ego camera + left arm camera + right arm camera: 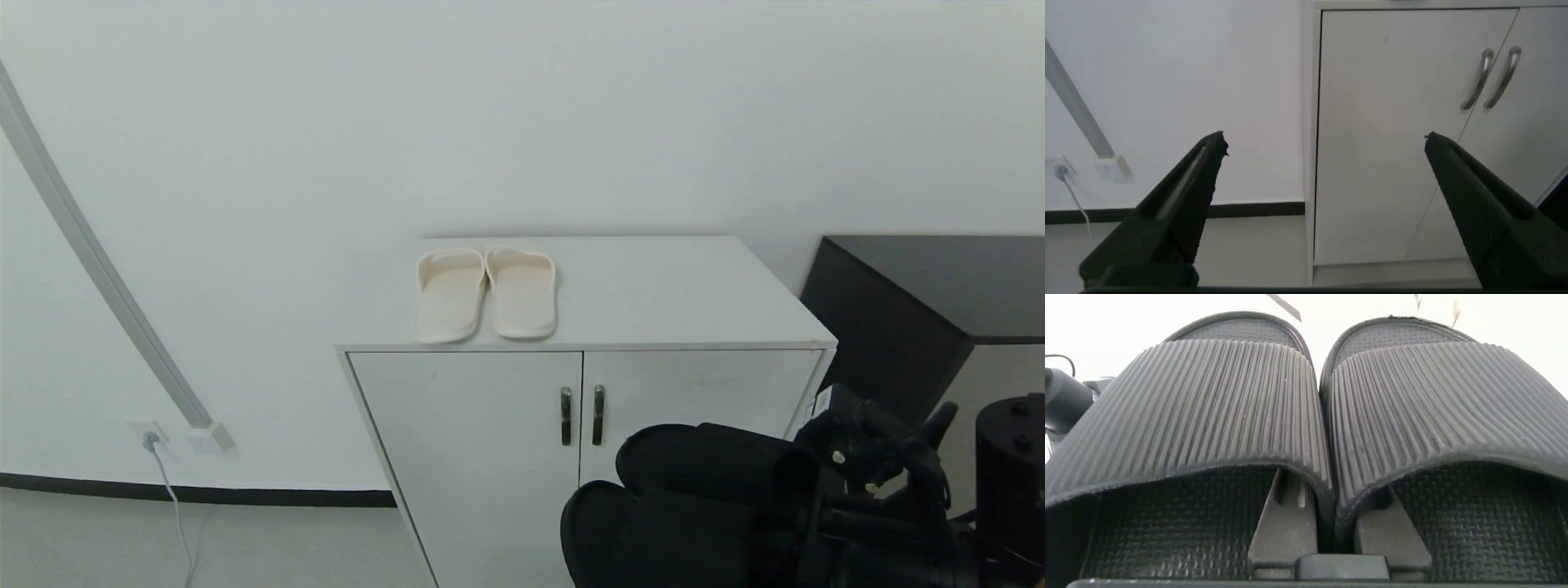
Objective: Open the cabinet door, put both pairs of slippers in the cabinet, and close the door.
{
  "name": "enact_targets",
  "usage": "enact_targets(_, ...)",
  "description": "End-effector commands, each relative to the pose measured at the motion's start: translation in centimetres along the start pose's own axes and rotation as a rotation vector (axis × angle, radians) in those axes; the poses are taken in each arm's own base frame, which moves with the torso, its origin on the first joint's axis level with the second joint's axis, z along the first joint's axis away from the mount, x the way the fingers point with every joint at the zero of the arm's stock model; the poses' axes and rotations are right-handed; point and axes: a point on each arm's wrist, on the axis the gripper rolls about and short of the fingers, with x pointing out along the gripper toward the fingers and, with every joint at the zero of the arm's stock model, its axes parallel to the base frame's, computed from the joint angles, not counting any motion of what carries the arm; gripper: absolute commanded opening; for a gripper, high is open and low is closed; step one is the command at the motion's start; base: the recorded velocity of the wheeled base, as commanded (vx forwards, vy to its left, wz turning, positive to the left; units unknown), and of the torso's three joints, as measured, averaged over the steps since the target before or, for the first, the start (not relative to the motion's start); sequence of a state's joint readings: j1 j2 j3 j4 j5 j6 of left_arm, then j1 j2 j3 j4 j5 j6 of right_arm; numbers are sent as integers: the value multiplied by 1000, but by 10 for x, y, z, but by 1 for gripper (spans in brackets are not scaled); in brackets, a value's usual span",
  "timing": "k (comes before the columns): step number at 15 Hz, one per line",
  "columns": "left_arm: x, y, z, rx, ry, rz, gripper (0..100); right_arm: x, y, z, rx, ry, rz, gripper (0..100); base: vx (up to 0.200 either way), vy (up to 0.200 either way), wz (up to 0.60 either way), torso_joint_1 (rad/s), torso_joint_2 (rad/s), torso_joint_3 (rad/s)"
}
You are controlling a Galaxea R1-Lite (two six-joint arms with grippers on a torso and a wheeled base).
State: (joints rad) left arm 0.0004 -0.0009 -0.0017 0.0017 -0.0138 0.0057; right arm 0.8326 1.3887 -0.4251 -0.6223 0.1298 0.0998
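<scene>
Black slippers [694,490]: pair side by side, clamped in right gripper [1331,539], fingers pinching the two inner edges together. They sit low in front of the cabinet [465,457]'s right door. Cream slippers [486,294]: side by side on cabinet top, left half, near front edge. Both doors closed, handles [580,415] together at centre. Left gripper [1325,140]: fingers spread wide, holding nothing, low, facing cabinet's left door. Wall socket [149,437] left of cabinet.

the right arm [882,482] is matte black, its wrist housing dotted with small silver screws [837,457], looped with thin black cables [939,482] and tagged with a white label [821,402]. the left gripper [1325,140] has long, tapering black fingers [1184,204] with finely stippled inner faces.
</scene>
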Motion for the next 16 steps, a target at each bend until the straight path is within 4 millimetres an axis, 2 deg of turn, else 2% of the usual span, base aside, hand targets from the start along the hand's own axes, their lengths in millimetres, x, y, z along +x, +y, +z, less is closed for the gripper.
enact_targets(1, 0, 0, 0, 0, 1, 1, 100, 1, 0, 0, 0, 2, 1, 0, 0, 0, 0, -207, 535, 325)
enact_targets(10, 0, 0, 0, 2, -1, 0, 100, 1, 0, -3, 1, 12, 1, 0, 0, 0, 0, -179, 502, 322)
enact_targets(16, 0, 0, 0, 10, 1, -2, 100, 1, 0, -3, 1, 13, 1, 0, 0, 0, 0, -123, 465, 337)
